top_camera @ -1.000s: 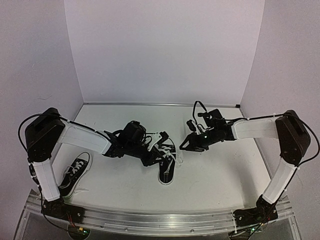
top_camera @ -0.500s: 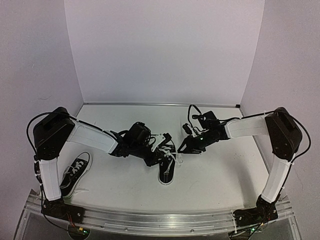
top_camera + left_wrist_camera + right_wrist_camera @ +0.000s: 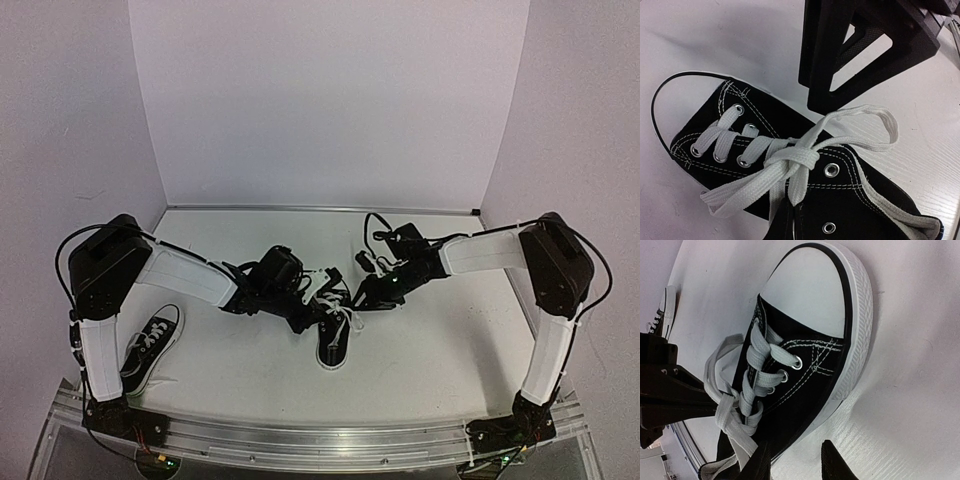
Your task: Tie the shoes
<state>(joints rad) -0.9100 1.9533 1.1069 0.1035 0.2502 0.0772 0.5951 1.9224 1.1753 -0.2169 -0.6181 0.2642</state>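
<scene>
Heel of the centre shoe (image 3: 815,385) is cropped.

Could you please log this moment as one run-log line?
left gripper: at laces, grip unclear; right gripper: open by centre shoe; other shoe: untouched

I am seeing a white table (image 3: 430,350) filling the lower frame, pale walls (image 3: 320,100) closing it in above, an aluminium rail (image 3: 320,447) running along the bottom.

Both arms rise from the bottom corners of the top view, bend at the elbows and reach inward, their wrists near each other around frame centre. The left gripper (image 3: 320,299) is pinched closed on a white lace (image 3: 796,186). The right gripper (image 3: 796,455) holds its 2 fingers (image 3: 836,462) spread apart.
</scene>
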